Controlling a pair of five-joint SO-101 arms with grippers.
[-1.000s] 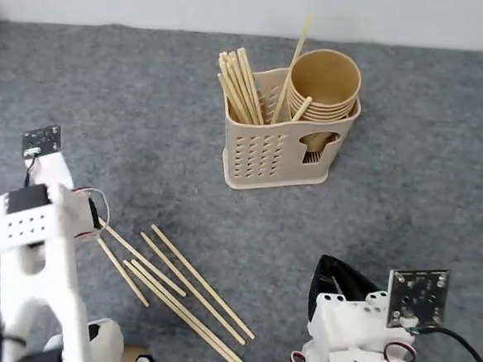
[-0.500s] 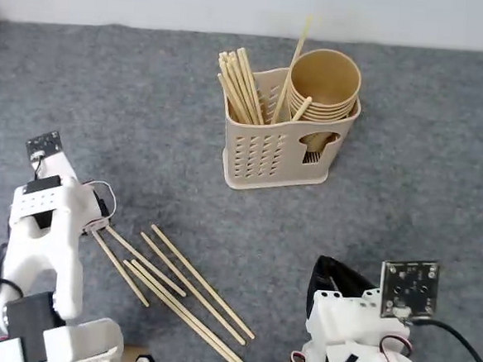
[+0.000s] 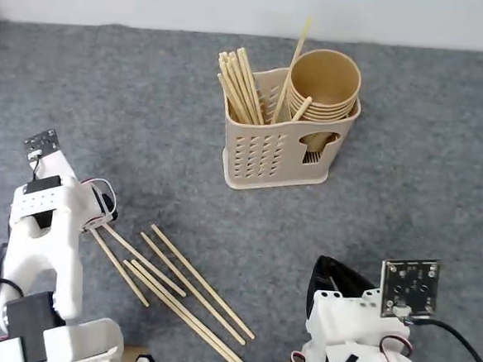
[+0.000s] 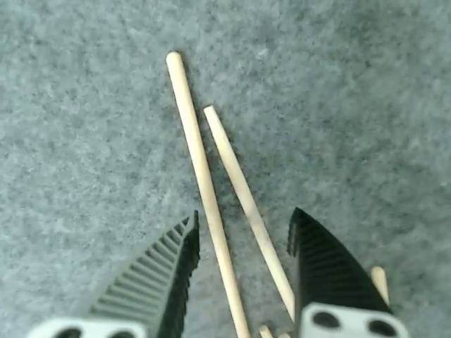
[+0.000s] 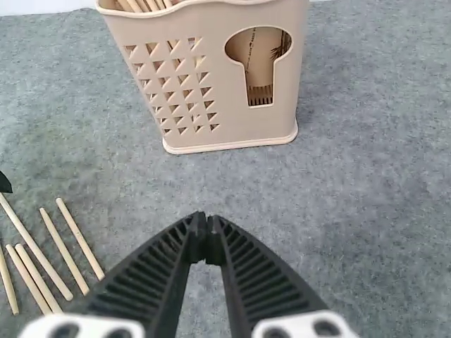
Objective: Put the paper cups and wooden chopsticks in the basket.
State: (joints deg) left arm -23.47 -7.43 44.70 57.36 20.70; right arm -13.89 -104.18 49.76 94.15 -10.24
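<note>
The high view looks down; the low right wrist view faces the same basket (image 3: pixel 268 154), the left nears chopsticks (image 4: pixel 205 190).

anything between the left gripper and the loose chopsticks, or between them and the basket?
Nothing visible. The left gripper is open directly over the ends of two loose chopsticks, with no other thing in between. Only grey carpet lies between the chopsticks and the basket.

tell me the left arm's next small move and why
Probably lower the left tool and close it. It hangs open over the carpet, with two chopsticks lying between its fingers, not yet gripped. The basket already holds the cups, so the loose sticks are what is left.
</note>
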